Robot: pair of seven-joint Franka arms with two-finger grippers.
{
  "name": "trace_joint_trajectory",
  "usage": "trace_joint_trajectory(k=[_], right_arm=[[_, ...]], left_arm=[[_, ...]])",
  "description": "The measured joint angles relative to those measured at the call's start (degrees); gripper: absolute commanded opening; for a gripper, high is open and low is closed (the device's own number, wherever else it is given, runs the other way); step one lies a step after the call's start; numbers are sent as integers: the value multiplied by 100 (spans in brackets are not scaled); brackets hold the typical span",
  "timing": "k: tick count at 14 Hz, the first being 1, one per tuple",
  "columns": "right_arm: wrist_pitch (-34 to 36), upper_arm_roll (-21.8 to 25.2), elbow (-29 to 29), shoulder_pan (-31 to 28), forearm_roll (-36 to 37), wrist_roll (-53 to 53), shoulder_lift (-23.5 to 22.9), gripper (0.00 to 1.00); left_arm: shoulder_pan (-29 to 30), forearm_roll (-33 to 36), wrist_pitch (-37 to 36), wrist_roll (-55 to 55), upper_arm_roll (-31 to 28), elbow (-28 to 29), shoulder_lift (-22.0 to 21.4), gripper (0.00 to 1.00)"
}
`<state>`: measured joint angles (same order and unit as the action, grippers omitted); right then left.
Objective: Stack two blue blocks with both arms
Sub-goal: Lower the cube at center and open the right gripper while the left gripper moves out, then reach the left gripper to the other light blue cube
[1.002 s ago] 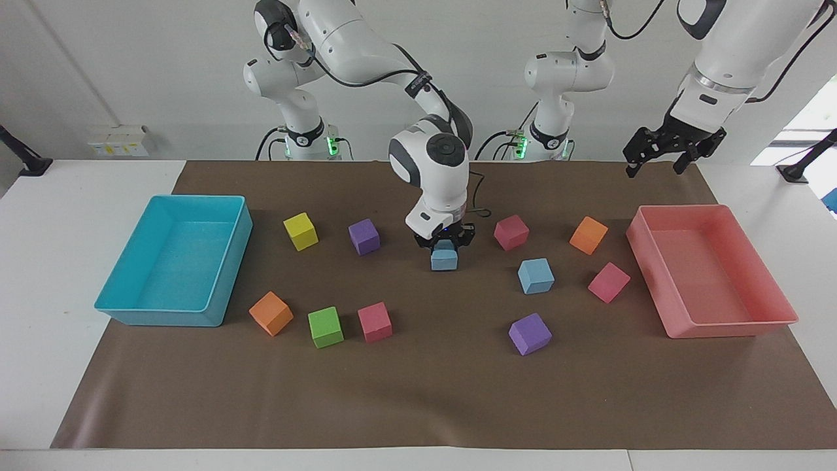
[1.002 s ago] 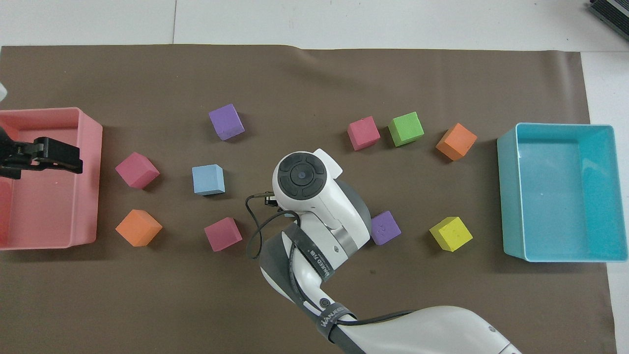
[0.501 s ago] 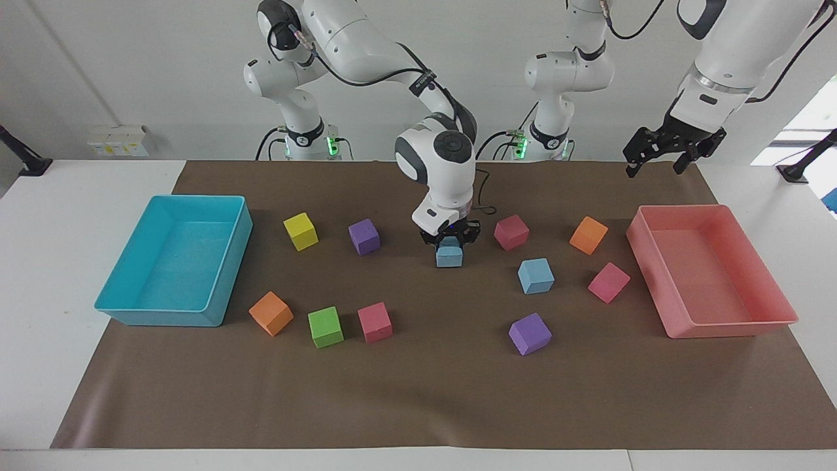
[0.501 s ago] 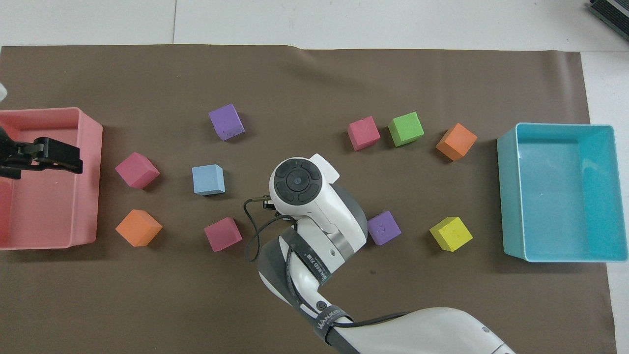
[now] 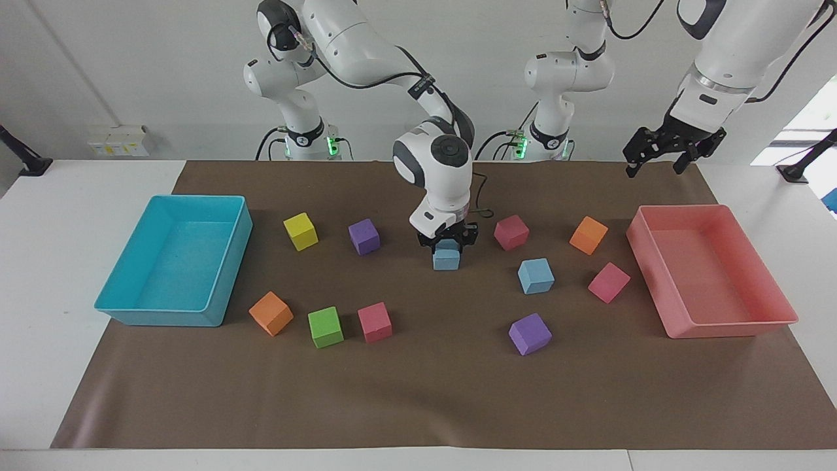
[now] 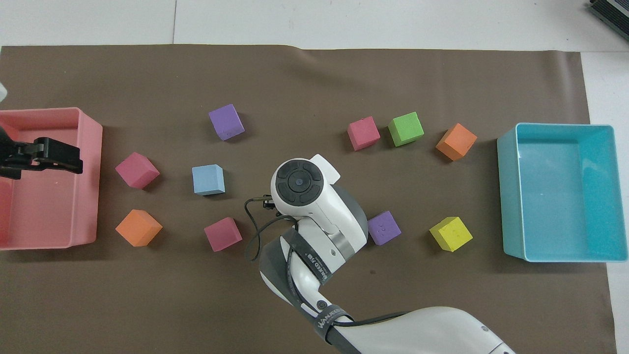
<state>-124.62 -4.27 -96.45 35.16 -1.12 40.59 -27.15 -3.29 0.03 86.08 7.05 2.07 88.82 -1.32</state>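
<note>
One blue block (image 5: 446, 260) is at my right gripper (image 5: 447, 247), which is opening low over the middle of the brown mat. In the overhead view the right arm's wrist (image 6: 298, 182) hides this block and the gripper. The second blue block (image 5: 535, 275) sits on the mat toward the left arm's end, apart from the first one; it also shows in the overhead view (image 6: 208, 179). My left gripper (image 5: 657, 163) waits open and empty, high over the pink tray.
A cyan tray (image 5: 124, 307) stands at the right arm's end. Loose cubes lie around: a magenta one (image 5: 511, 232) and a purple one (image 5: 363, 236) beside the blue block at my right gripper, another purple one (image 5: 529, 333), orange (image 5: 588, 235), yellow (image 5: 300, 231), green (image 5: 325, 326).
My right gripper has opened wider at the blue block and has barely moved. The left arm has not moved.
</note>
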Motion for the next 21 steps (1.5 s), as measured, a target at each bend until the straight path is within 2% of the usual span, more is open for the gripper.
trace_joint_trajectory(k=[6, 9, 15, 16, 17, 20, 21], right_arm=[[-27, 38, 57, -64, 1, 159, 280, 100], [24, 40, -10, -449, -18, 139, 641, 100], [-156, 40, -560, -1090, -1224, -1086, 1015, 98], [-348, 40, -724, -1180, -1540, -1452, 1041, 86], [-523, 42, -905, -1267, -1907, -1855, 1076, 68], [-783, 45, -1373, -1470, -2937, -2757, 1185, 2], [-973, 45, -1502, -1482, -3181, -2860, 1201, 0]], left_arm=[[-2, 0, -20, 7, 61, 0, -1, 100], [-3, -2, -132, 68, 165, 0, -1, 100], [-104, -4, -316, 248, 343, 48, -1, 100], [-155, -4, -318, 275, 354, 89, -3, 100], [-210, -4, -317, 293, 358, 139, -4, 100], [-337, -4, -265, 359, 370, 348, -42, 100], [-373, -4, -183, 371, 368, 486, -89, 100]])
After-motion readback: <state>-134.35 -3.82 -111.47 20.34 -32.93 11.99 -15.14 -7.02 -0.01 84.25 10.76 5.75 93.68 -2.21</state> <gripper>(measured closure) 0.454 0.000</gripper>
